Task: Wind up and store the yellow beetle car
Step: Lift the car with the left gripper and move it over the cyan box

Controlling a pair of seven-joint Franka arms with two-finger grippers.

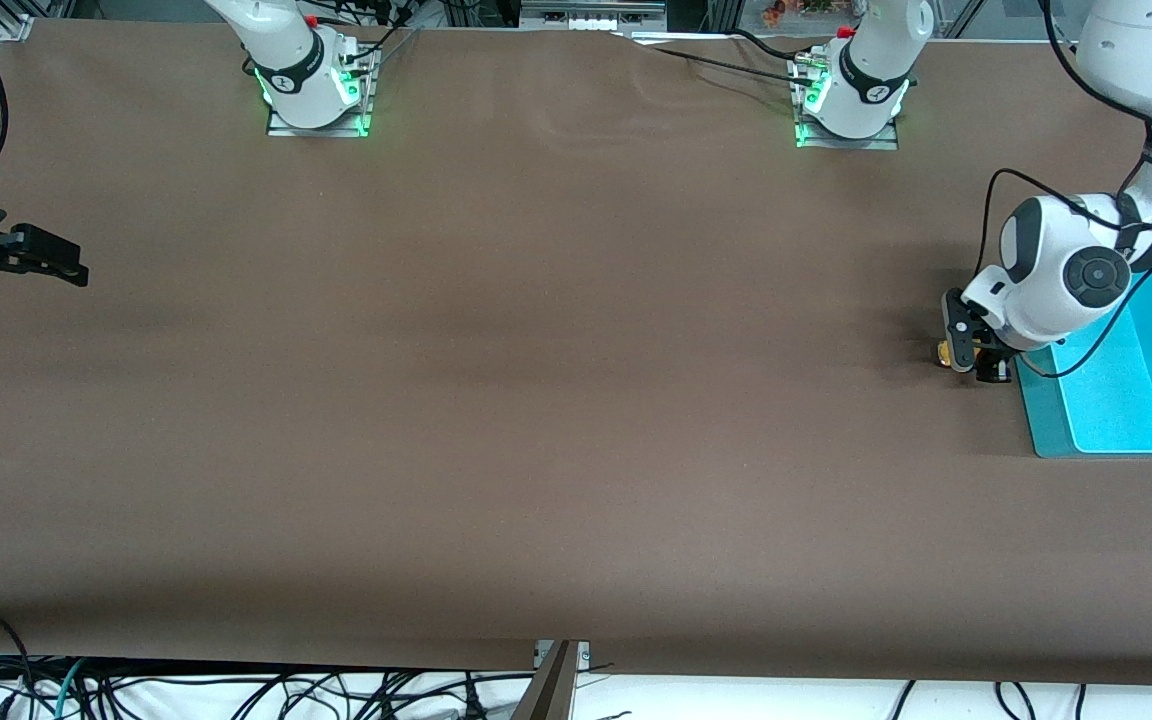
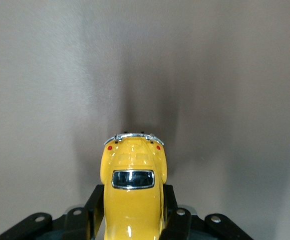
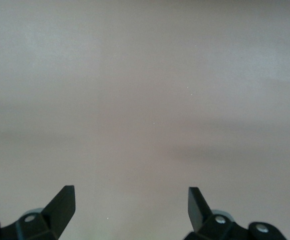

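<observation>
Yellow beetle car [image 2: 133, 192]: low over the brown table [image 1: 536, 400], just beside the teal bin [image 1: 1136, 400] at the left arm's end. Pinched across its flanks by the left gripper [image 1: 972, 352], wheels just off the cloth; a side grip that would suit dragging it back to wind, with the bin close for storing. Long axis runs out from between the fingers [image 2: 96, 205], chrome rear bumper and red lamps leading toward twelve o'clock in the left wrist view. Right gripper [image 3: 131, 202]: waiting over bare table at the right arm's end, fingers spread, empty.
</observation>
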